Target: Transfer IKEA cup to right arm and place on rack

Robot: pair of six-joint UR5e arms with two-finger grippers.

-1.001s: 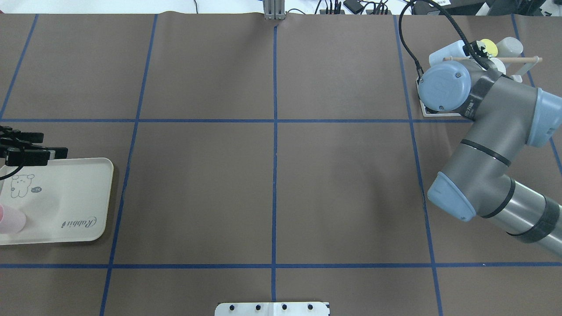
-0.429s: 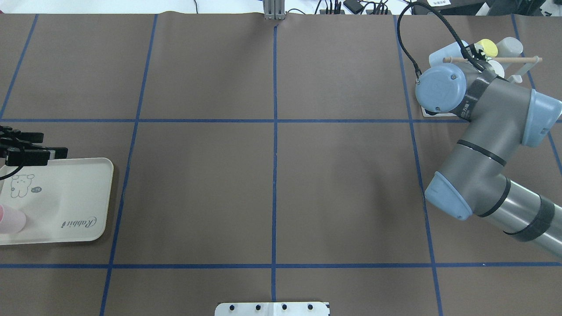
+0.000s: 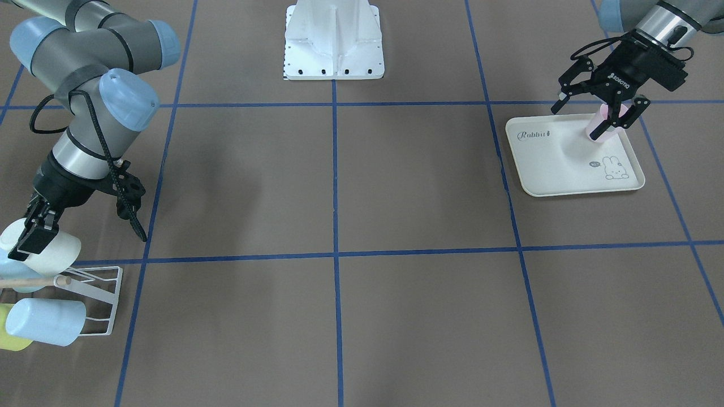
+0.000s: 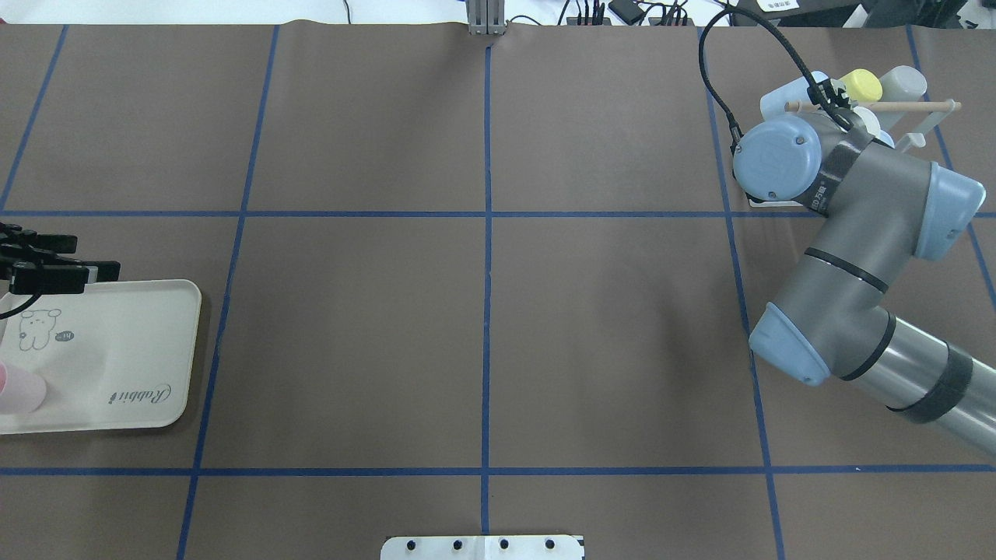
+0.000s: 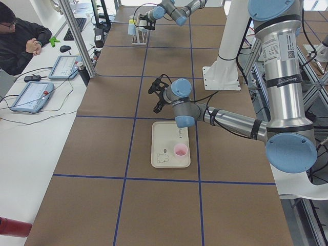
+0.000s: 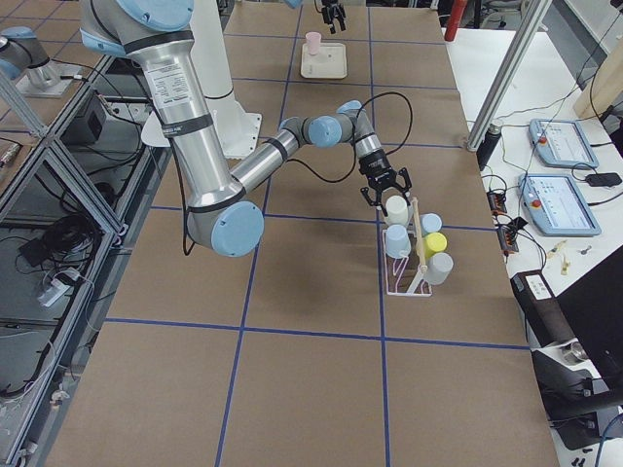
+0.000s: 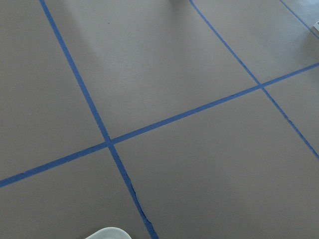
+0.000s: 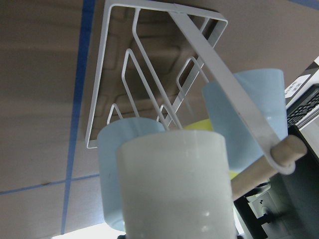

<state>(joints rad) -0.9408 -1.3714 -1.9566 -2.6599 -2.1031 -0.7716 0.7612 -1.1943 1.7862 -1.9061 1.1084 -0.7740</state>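
- Gripping the white cup [image 8: 177,189] by its smooth plastic wall, our right fingers [image 3: 34,240] look clamped on it; we hold it tilted, close over the rack's near side, so that, as we judge, its mouth can slip onto a prong; it is not yet seated.
- Just beyond it we see the rack [image 8: 220,79]: thin white wire bent into upturned prongs; a round wooden dowel [image 8: 286,149] runs through its top; pale blue cups [image 8: 249,99] and a yellow cup [image 4: 861,82] hang tilted there.
- Well across the matte brown surface [image 4: 350,342], a cream round-cornered tray [image 4: 132,327] carries an upright pink cup [image 5: 180,149].
- Farthest, our left fingers [image 3: 639,107] are spread wide and empty, raised by the tray's edge, apart from the pink cup; we judge them poised for a later pick.
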